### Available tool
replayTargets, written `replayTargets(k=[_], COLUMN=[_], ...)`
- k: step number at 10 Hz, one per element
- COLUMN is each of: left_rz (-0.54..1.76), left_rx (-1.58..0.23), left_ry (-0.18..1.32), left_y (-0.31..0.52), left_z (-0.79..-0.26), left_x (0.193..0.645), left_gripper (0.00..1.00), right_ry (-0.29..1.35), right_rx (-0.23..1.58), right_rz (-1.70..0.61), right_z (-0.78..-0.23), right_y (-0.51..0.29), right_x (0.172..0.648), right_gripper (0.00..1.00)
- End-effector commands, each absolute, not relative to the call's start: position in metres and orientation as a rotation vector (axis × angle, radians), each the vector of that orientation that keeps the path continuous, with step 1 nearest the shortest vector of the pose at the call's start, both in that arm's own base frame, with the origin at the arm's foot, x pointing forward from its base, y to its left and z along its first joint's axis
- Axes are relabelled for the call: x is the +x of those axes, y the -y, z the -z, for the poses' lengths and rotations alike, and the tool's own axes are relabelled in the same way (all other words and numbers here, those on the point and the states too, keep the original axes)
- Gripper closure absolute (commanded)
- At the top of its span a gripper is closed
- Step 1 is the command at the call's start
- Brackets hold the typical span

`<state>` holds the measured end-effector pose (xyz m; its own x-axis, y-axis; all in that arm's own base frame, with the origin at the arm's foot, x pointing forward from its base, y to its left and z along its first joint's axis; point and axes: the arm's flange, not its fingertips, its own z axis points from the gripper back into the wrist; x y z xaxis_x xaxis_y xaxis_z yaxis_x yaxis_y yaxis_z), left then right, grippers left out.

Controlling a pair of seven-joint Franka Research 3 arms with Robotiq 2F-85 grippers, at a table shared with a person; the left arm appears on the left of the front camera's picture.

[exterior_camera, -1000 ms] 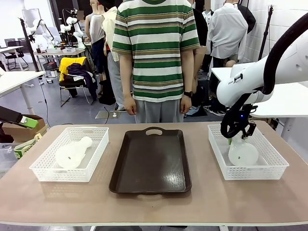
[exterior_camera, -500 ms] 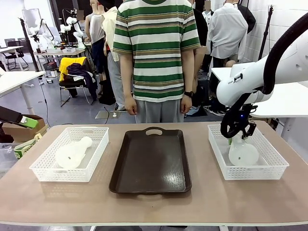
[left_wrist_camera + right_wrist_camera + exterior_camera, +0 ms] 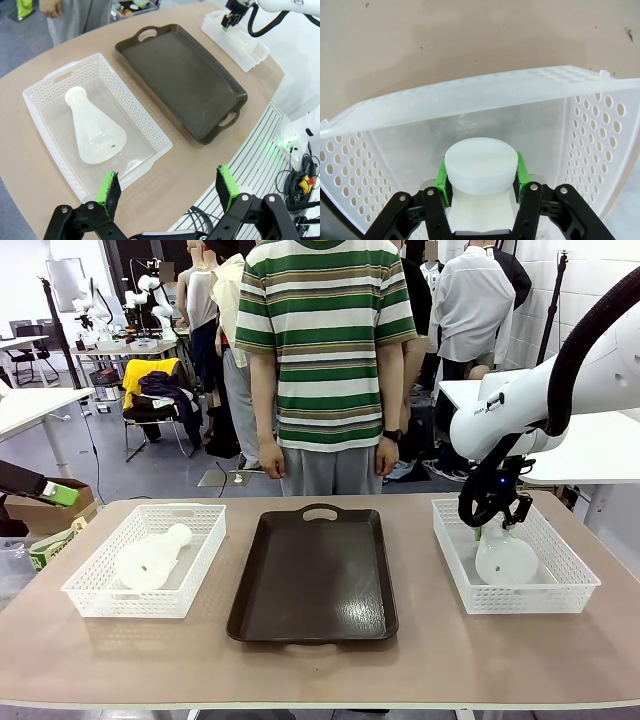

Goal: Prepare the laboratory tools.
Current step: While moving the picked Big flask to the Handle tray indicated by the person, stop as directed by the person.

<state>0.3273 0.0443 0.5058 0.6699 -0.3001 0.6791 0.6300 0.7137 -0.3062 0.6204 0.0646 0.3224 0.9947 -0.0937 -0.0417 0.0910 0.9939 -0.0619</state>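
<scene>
- Front view: the right tool (image 3: pixel 492 528) is down inside the right-hand basket (image 3: pixel 520 602), to the right of the dark brown tray (image 3: pixel 312 580), and is closed around the neck of a flask (image 3: pixel 505 558) lying on its side
- The other flask (image 3: pixel 150 560) also rests on its side in the left-hand basket (image 3: pixel 140 605), to the left of the tray, with its neck pointing toward the person's side
- Both flasks look like thin translucent plastic and seem empty, so I judge them light, slightly springy and smooth; the narrow neck under the cap is the sure hold, while the sloping cone would likely slip
- The tray lies bare between the baskets on the tabletop (image 3: pixel 320 665), so there is plenty of landing room; the edges to clear are its raised rim and the basket walls
- Left wrist view: the left tool (image 3: pixel 167 187) hangs with its jaws wide apart, holding nothing, on the near side of the left-hand basket and well apart from the flask in it
- The flask's broad base faces this tool and its cap points away, so reaching the neck means passing over the base, and the basket walls leave little room at the sides
- Right wrist view: the green pads (image 3: pixel 441 177) press on both sides of the neck just under the white cap (image 3: pixel 480 164); the lattice wall stands close ahead, so I judge a straight lift is needed before any move toward the tray
</scene>
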Motion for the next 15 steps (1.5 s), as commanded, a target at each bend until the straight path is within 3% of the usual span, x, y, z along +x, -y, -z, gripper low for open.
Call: replayTargets(k=[1, 15], left_rz=[0.572, 0.572], left_rx=[-0.580, -0.580], left_ry=[0.652, 0.652], left_y=[-0.0472, -0.0472], left_z=[-0.5055, -0.5055], left_x=[0.3282, 0.3282], left_gripper=[0.00, 0.00], right_ry=[-0.040, -0.040], right_rx=[-0.057, -0.057], right_rz=[0.092, 0.092], right_z=[-0.3226, -0.3226], right_y=[-0.0650, -0.0650], right_x=[0.6205, 0.6205], right_gripper=[1.00, 1.00])
